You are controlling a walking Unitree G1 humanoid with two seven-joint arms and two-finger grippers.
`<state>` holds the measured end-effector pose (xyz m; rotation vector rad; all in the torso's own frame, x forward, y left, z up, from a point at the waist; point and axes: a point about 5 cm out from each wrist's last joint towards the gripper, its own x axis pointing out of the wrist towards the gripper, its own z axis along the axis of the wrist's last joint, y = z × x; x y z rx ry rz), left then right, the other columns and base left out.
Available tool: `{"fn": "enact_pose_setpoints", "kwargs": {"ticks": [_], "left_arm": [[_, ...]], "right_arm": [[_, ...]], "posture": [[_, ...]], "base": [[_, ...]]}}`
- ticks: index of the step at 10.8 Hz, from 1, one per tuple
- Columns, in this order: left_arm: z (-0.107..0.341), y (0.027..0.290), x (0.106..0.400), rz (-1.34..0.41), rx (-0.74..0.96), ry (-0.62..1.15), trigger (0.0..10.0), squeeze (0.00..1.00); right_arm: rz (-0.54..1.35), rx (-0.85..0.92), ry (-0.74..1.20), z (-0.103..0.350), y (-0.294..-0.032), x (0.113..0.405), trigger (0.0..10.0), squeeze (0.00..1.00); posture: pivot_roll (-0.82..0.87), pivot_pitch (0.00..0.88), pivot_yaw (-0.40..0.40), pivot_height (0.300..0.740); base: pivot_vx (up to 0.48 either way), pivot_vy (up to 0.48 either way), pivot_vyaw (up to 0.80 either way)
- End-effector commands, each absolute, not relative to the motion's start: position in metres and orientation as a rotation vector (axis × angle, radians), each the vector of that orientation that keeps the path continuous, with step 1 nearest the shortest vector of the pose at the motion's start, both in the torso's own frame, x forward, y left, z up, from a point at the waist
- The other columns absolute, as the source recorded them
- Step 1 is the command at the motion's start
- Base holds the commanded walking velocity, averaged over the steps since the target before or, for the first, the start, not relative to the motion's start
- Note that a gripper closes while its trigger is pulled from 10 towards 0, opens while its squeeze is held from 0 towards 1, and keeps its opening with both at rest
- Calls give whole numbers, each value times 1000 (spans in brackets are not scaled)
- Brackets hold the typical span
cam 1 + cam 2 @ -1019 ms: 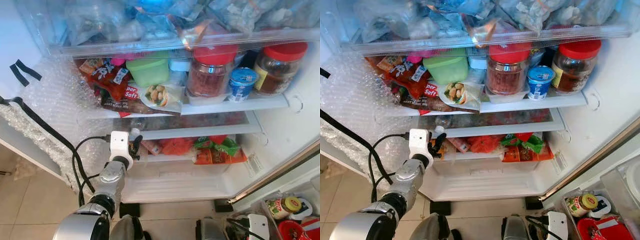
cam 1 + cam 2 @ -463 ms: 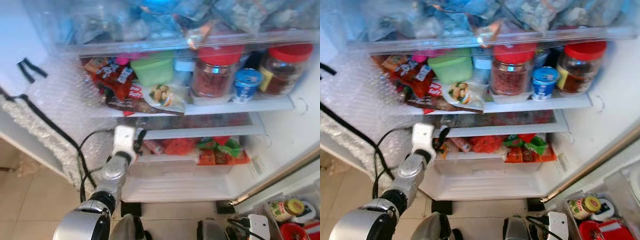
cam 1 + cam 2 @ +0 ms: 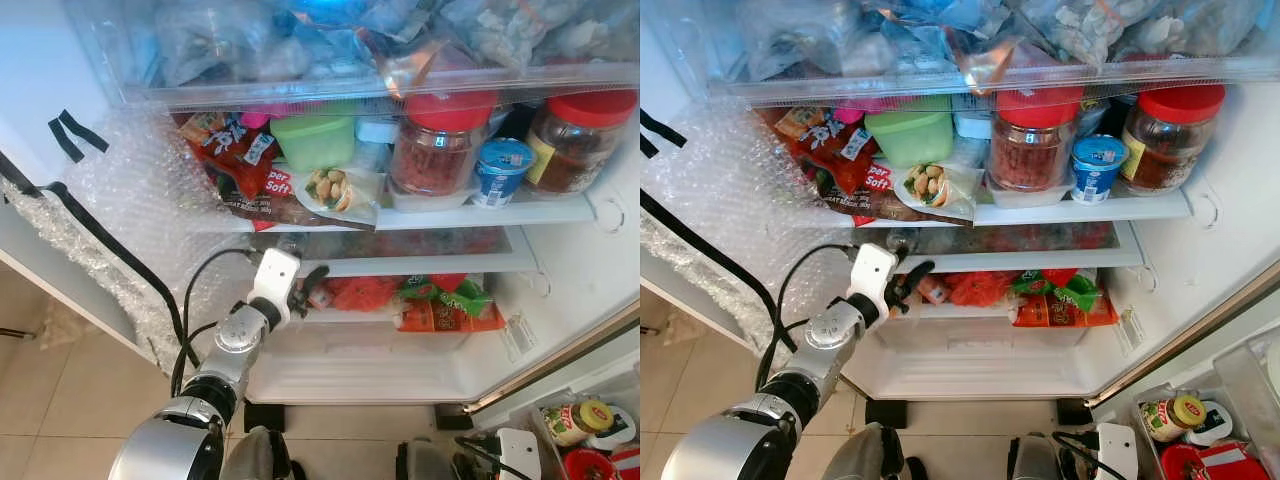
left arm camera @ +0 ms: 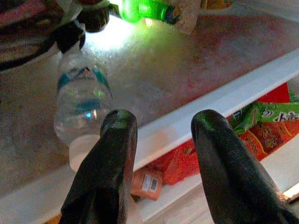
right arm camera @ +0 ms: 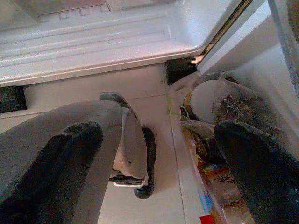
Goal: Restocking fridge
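The left gripper [image 4: 161, 135] has its jaws released, holding nothing, at the front lip of the glass shelf [image 3: 420, 266] low in the open fridge [image 3: 560, 300]. Just past its fingertips [image 4: 119, 128] a small water bottle [image 4: 83, 105] lies on its side on that shelf, white cap toward the gripper, near but apart from it. The left arm [image 3: 235, 345] reaches up and forward from the lower left, wrist bent slightly right, a black cable [image 3: 190, 300] looping beside it. Under the shelf, red and green snack packets [image 3: 440, 300] fill the drawer. Above, on the upper shelf, stand two red-lidded jars [image 3: 435, 140], a blue yoghurt cup [image 3: 500, 170] and a green container [image 3: 318, 140]. The right gripper [image 5: 159, 154] hangs low over the tiled floor [image 5: 154, 205], jaws spread wide and empty, beside a bin of groceries [image 3: 1200, 430].
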<state>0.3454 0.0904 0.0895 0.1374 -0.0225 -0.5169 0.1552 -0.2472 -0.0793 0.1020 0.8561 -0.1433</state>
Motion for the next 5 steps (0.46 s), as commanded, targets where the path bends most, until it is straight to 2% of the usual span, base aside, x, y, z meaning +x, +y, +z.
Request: {"fn": "enact_pose_setpoints", "kwargs": {"ticks": [1,5], "left_arm": [[84,93,344,-518,147,14,10000,0],[79,101,322,-584,195,-87,10000,0]], "right_arm": [[-148,106,870,-82,-246,150,10000,0],[-144,106,870,-81,-245,152,10000,0]], "posture": [[-182,134,88,651],[-160,120,99,651]], "base": [[0,0,0],[0,0,0]]}}
